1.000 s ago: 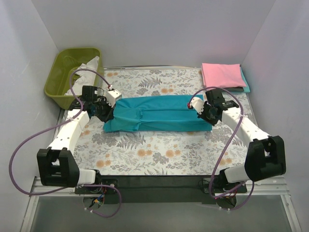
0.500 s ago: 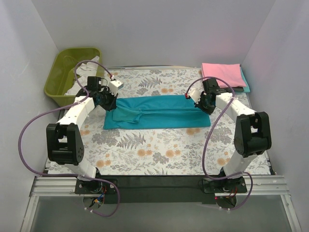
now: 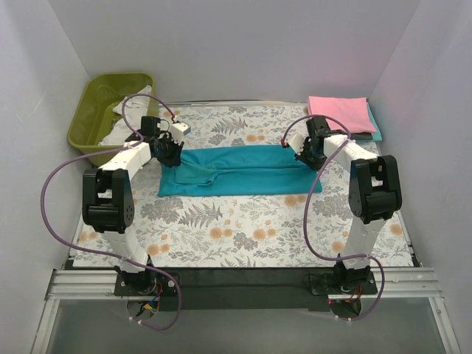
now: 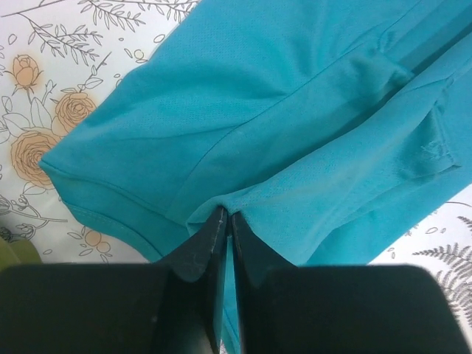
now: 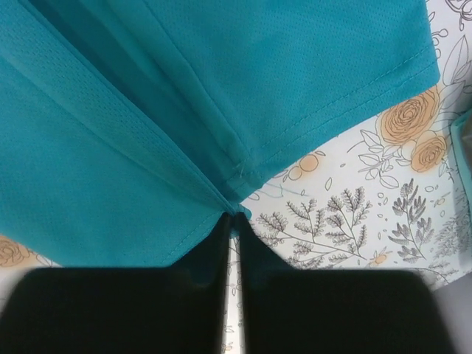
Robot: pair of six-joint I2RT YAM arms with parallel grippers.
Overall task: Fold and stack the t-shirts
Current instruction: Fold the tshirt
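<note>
Roughly halfway: the pink t-shirt [image 3: 338,114] is folded at the desk's [image 3: 243,236] far right. The teal t-shirt [image 3: 243,173], folded lengthwise mid-desk, is clamped at both ends by left gripper [image 4: 225,216] and right gripper [image 5: 234,215] jaws. Stacking is left undone.

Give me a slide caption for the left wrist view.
Left gripper shut on a pinched fold of the teal t-shirt over the floral table cloth.
</note>
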